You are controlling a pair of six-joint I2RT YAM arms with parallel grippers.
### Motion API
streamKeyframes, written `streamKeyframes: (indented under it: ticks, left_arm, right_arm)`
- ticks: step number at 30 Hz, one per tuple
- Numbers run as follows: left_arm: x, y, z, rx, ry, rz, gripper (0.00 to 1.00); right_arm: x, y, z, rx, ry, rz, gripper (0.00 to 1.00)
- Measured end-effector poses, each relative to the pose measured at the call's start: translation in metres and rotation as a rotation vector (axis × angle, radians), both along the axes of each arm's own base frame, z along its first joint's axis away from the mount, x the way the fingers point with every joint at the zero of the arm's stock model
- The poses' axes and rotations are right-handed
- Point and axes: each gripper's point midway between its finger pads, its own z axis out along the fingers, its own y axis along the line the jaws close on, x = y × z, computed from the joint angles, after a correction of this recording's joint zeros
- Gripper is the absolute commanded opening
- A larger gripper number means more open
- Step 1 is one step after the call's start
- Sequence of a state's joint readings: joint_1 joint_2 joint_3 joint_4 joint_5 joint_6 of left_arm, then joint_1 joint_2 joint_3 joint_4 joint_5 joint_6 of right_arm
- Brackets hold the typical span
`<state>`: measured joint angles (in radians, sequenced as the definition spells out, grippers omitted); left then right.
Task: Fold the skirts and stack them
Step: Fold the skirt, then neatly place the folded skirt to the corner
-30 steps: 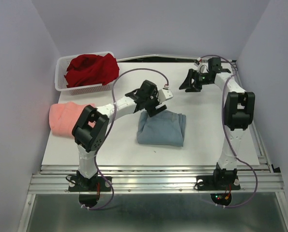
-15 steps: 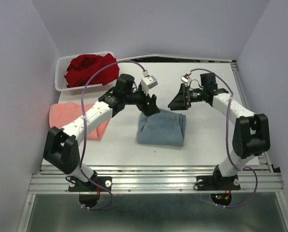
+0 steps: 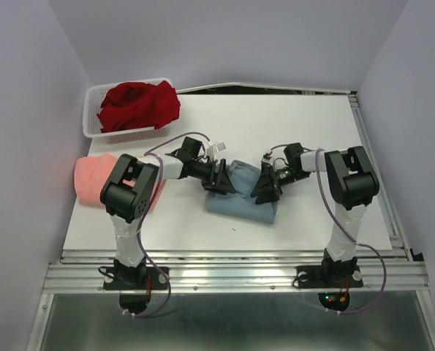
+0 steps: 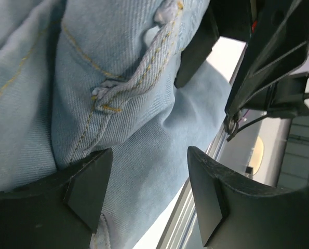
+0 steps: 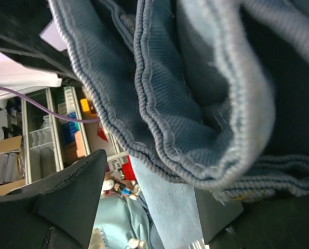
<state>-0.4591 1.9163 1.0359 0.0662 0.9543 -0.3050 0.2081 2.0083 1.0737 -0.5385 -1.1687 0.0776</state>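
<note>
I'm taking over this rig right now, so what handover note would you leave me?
Grippers: left gripper has jaws apart at the left edge of the blue-grey skirt; right gripper has jaws apart around its right edge.
Things: blue-grey skirt in the middle of the table, looks folded; salmon-pink skirt at the left edge; dark red skirt heaped in the white basket.
Left to do: nothing stacked yet; red one unfolded.

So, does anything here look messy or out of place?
Mainly the dark red skirt: it sits bunched in the white basket at the back left, bulging over its rim, while the pink skirt lies folded. The blue skirt mid-table looks rumpled, with the left gripper and right gripper at it.
</note>
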Motion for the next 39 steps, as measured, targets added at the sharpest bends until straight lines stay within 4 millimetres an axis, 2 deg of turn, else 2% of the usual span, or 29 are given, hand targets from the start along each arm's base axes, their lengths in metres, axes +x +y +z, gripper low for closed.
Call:
streamKeyframes:
  ticks: [5,9,11,13,16,18,20,21,22,25,28,30,31,34,36,38,39]
  left_arm:
    - [0.030,0.002,0.002,0.019,-0.026,0.047,0.73]
    - [0.046,0.010,0.004,0.081,-0.130,0.082,0.77]
    - [0.049,0.018,0.009,0.120,-0.189,0.103,0.80]
    - [0.051,0.033,0.026,0.167,-0.276,0.142,0.81]
    - [0.056,0.050,0.060,0.219,-0.402,0.203,0.86]
    - [0.063,0.059,0.087,0.243,-0.501,0.245,0.86]
    - [0.070,0.065,0.097,0.268,-0.543,0.264,0.88]
    - [0.073,0.067,0.094,0.286,-0.547,0.265,0.96]
    - [0.075,0.068,0.088,0.305,-0.541,0.262,0.98]
    - [0.075,0.071,0.055,0.361,-0.474,0.234,0.99]
    - [0.068,0.073,0.010,0.421,-0.368,0.188,0.99]
    - [0.063,0.073,-0.007,0.436,-0.319,0.163,0.99]
    - [0.063,0.070,-0.012,0.423,-0.302,0.149,0.99]
    - [0.075,0.060,-0.005,0.384,-0.323,0.142,0.99]
    - [0.076,0.054,-0.011,0.361,-0.307,0.129,0.98]
    - [0.080,0.048,-0.009,0.328,-0.304,0.130,0.92]
    - [0.081,0.045,-0.009,0.314,-0.300,0.132,0.85]
  right_arm:
    - [0.020,-0.001,0.001,-0.046,-0.051,-0.005,0.71]
    - [0.044,-0.001,0.013,-0.091,-0.153,-0.010,0.72]
    - [0.049,-0.005,0.029,-0.125,-0.220,-0.019,0.73]
    - [0.050,-0.008,0.047,-0.144,-0.281,-0.029,0.75]
    - [0.049,-0.013,0.092,-0.163,-0.427,-0.069,0.76]
    - [0.046,-0.019,0.108,-0.190,-0.491,-0.104,0.77]
    - [0.041,-0.024,0.109,-0.224,-0.497,-0.129,0.77]
    - [0.039,-0.027,0.102,-0.254,-0.484,-0.141,0.77]
    - [0.039,-0.031,0.092,-0.290,-0.458,-0.153,0.77]
    - [0.035,-0.039,0.052,-0.375,-0.350,-0.157,0.77]
    - [0.033,-0.044,0.024,-0.429,-0.272,-0.153,0.76]
    - [0.033,-0.046,0.012,-0.456,-0.239,-0.153,0.76]
    - [0.033,-0.047,0.008,-0.462,-0.231,-0.152,0.76]
    - [0.035,-0.046,-0.002,-0.469,-0.215,-0.150,0.75]
    - [0.036,-0.046,-0.005,-0.468,-0.212,-0.150,0.74]
    - [0.038,-0.045,-0.007,-0.465,-0.216,-0.150,0.73]
    - [0.038,-0.045,-0.008,-0.465,-0.217,-0.150,0.73]
